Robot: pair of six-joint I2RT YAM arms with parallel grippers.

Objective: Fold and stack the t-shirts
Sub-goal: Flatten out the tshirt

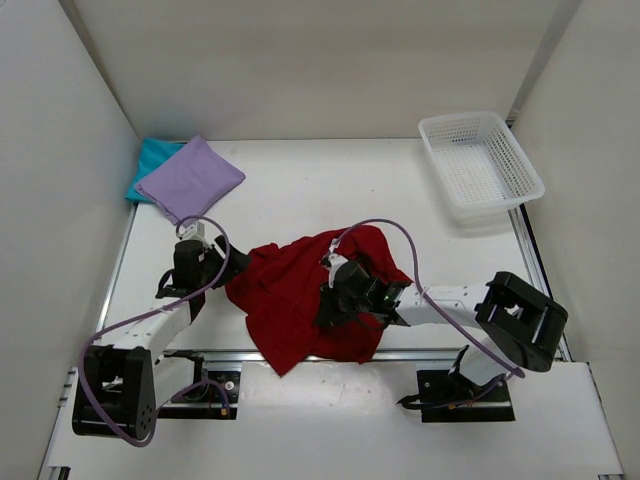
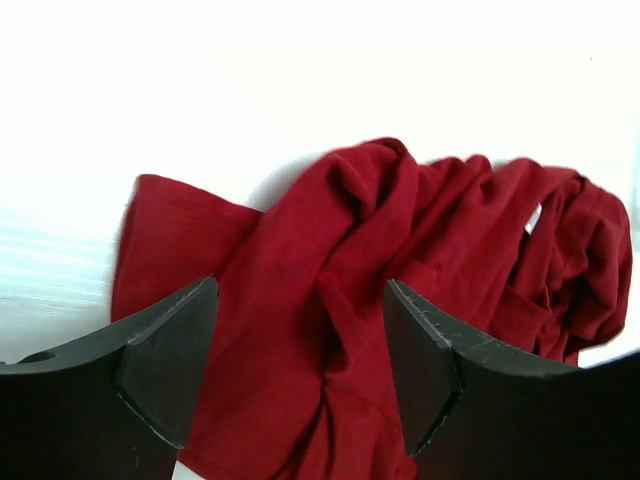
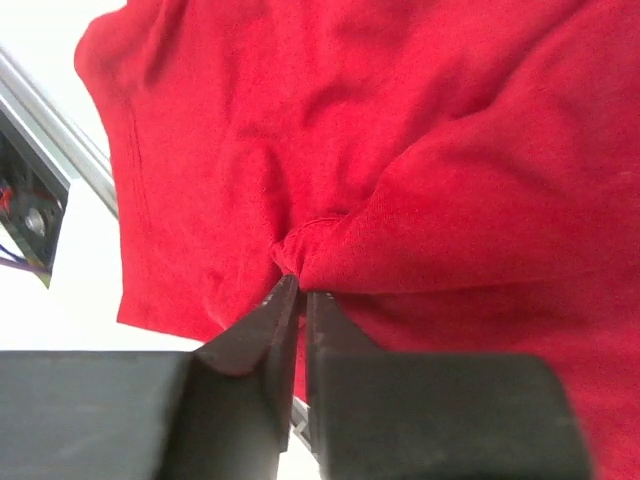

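Note:
The dark red t-shirt lies crumpled near the table's front middle. My right gripper rests on its right half. In the right wrist view this gripper is shut, its tips pinching a small bunched fold of the red cloth. My left gripper is at the shirt's left edge. It stands open, low over the red cloth, which shows between its fingers. At the back left, the folded lavender t-shirt lies on the teal t-shirt.
A white mesh basket stands at the back right corner. White walls enclose the table on three sides. A metal rail runs along the front edge, just under the red shirt's hem.

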